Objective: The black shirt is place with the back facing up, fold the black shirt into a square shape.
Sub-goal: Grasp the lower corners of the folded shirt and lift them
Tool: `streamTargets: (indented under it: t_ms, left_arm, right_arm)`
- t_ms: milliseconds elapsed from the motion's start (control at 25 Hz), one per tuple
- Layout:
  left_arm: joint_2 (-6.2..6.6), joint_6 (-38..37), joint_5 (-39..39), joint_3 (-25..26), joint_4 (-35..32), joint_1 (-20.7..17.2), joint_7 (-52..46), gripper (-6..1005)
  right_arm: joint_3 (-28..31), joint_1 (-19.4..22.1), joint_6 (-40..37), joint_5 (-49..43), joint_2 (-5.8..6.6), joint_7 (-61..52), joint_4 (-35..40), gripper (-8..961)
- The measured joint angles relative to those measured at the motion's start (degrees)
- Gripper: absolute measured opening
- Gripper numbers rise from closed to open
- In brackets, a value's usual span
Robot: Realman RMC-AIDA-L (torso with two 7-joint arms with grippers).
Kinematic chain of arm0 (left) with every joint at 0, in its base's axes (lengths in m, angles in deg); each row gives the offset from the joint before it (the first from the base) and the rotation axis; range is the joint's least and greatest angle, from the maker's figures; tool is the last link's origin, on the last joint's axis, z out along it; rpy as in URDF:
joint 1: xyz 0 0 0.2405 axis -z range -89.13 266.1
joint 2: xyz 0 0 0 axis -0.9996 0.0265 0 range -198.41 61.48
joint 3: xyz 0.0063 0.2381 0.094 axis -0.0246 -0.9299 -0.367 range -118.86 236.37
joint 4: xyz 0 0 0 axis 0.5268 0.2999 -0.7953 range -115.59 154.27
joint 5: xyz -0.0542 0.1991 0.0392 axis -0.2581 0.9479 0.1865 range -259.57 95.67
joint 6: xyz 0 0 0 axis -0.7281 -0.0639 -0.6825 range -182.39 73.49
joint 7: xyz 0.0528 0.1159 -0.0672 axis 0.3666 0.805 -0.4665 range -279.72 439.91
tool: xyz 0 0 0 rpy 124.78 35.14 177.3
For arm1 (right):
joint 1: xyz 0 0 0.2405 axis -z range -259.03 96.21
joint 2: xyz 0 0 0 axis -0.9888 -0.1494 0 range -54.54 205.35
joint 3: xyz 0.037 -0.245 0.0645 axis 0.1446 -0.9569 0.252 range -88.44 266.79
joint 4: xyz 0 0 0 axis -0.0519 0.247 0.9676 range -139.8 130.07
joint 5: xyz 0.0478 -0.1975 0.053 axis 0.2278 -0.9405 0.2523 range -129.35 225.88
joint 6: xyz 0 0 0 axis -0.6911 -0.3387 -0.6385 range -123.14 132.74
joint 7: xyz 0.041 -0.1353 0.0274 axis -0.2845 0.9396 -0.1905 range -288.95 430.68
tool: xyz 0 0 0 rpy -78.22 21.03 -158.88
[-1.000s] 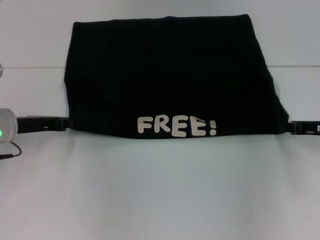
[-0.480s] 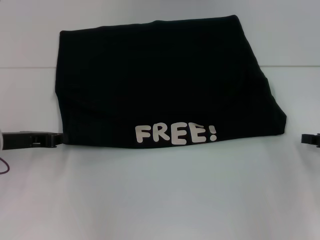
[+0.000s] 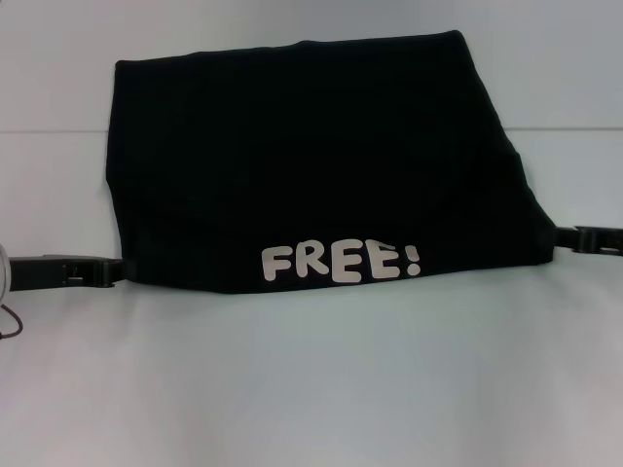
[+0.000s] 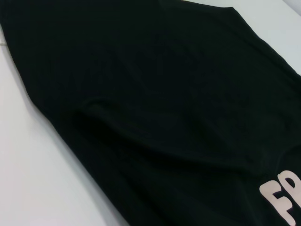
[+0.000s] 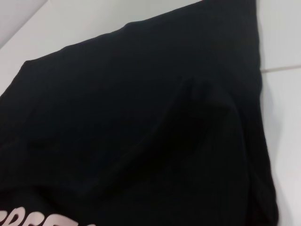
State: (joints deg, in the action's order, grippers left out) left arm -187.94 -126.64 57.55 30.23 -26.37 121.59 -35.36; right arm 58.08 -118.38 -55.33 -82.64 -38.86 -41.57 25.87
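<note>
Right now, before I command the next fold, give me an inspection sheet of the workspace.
Surface: white table, bare in front of the shirt.
Job's things: black shirt folded into a wide block, "FREE!" print along its near edge.
Clutter: nothing seen.
Grippers: left gripper at the shirt's near left corner; right gripper at its near right corner.
Cables: dark cable at far left edge.
Surroundings: nothing seen.

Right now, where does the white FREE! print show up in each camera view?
Head view: the FREE! print runs along the near edge of the black shirt, at the centre.
Left wrist view: only its first letters, cut off in a corner.
Right wrist view: letter tops at the frame edge.
Shared landmark: the print itself.
</note>
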Motion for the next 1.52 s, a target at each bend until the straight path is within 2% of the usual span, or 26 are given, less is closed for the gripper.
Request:
streamTargets:
  t_ms: [80,240,480,680,920,1160,1240,1400,1520]
  left_arm:
    - [0.04,0.0,-0.1,0.0,0.0,0.0,0.0,1]
    - [0.12,0.0,-0.2,0.0,0.0,0.3,0.0,1]
    - [0.21,0.0,-0.3,0.0,0.0,0.7,0.0,1]
    - [0.28,0.0,-0.4,0.0,0.0,1.0,-0.3,1]
    - [0.33,0.0,-0.4,0.0,0.3,1.2,-0.3,2]
    - [0.39,0.2,-0.2,0.0,0.8,1.3,-0.1,2]
    - [0.39,0.4,-0.3,0.0,1.0,1.3,0.0,2]
    - [0.38,0.7,-0.1,0.1,1.2,1.2,0.0,2]
    - [0.39,-0.6,0.0,0.5,0.4,0.9,0.0,2]
  right_arm:
    - [-0.9,-1.1,2.1,-0.1,-0.09,-0.2,-1.4,112]
    - [-2.9,-2.2,5.7,-0.1,-0.23,-0.2,-3.1,298]
    - [-5.5,-3.0,11.1,-0.1,-1.28,-0.2,-4.6,527]
    - [-6.0,-3.4,11.4,-0.1,-1.77,-0.1,-4.9,531]
    - [-6.0,-3.1,10.1,0.0,-1.71,0.1,-4.5,535]
    - [-6.0,-2.9,10.3,-0.1,-1.65,0.3,-4.8,331]
    - [-6.0,-2.8,10.3,-0.1,-1.68,0.4,-4.8,104]
    - [-5.8,-1.9,8.4,0.1,-1.53,0.9,-3.9,61]
    - [-4.9,-0.1,4.3,0.5,-1.27,2.5,-2.3,40]
